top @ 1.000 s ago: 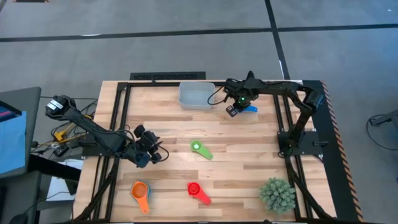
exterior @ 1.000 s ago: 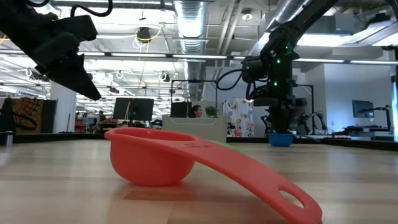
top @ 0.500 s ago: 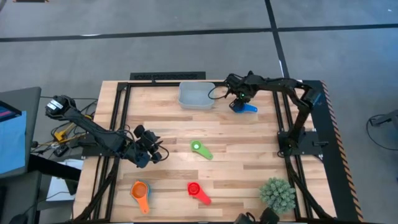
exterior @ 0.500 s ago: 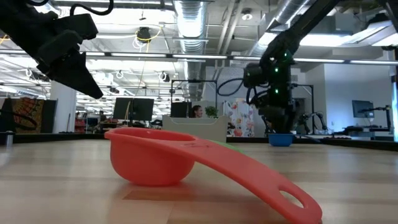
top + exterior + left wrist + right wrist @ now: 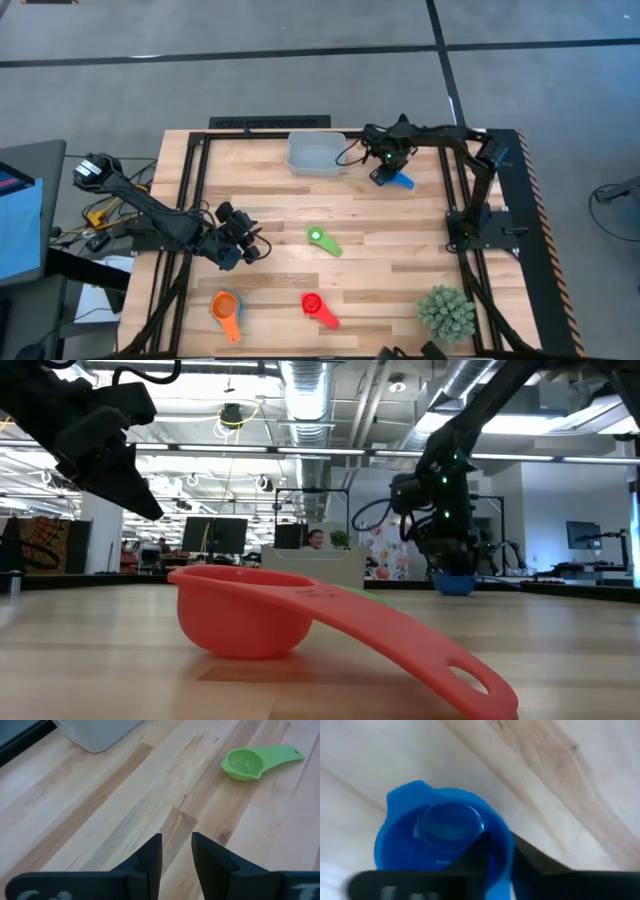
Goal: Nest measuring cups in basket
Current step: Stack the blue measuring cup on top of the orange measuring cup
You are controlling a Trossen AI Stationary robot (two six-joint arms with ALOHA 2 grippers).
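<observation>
Rim of the blue measuring cup (image 5: 440, 835) is pinched by the right claw (image 5: 383, 172); a level lift toward the basket (image 5: 315, 153) beside it is advised, avoiding slippage.

- Left gripper (image 5: 176, 851) hovering over bare wooden table (image 5: 100, 820), fingers sitting slightly apart.
- Green measuring cup (image 5: 259, 761) lying ahead.
- Basket (image 5: 100, 732) corner showing.
</observation>
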